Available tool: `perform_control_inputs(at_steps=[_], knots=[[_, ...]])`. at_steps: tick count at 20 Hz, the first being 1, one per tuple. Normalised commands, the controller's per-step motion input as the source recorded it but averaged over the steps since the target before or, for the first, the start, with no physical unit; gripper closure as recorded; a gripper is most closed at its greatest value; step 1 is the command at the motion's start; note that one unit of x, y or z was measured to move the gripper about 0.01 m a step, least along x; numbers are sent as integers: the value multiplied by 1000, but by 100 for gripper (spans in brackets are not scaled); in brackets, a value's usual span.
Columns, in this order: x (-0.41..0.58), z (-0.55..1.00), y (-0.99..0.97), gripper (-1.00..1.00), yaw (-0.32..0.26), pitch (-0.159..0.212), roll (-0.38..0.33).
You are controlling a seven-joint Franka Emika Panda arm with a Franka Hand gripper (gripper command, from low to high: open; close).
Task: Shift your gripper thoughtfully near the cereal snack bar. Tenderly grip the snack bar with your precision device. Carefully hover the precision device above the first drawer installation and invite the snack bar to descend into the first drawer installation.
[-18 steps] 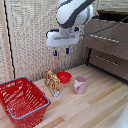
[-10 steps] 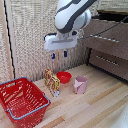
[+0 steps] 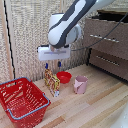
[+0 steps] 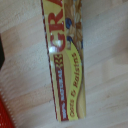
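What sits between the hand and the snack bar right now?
Nothing: in the exterior view, the hand hangs just above the cereal snack bar with only open air between; fingers apart.

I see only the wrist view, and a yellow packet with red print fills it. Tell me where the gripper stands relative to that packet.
Observer: The white boxy gripper hangs just above the flat yellow-orange cereal snack bar, with its fingers spread and not touching the bar.
Operator: Report what stands around the bar.
Observer: A red bowl sits close beside it, a pink cup is further to the exterior view's right, and a red plastic basket is to the left.
Operator: Locate the drawer.
Observer: The brown wood-grain cabinet's top drawer is at the exterior view's right, beyond the cup. I cannot tell whether it is open.
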Motion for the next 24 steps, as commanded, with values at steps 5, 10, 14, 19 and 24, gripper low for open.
perform_control_inputs(at_steps=[5,10,14,19,24], knots=[[42,-386,19,-100,-8,5,-3],[103,-326,217,-100,0,35,-90],[76,-136,299,-100,0,67,-140],[0,-75,162,100,0,25,-74],[101,-19,39,100,23,3,-26]])
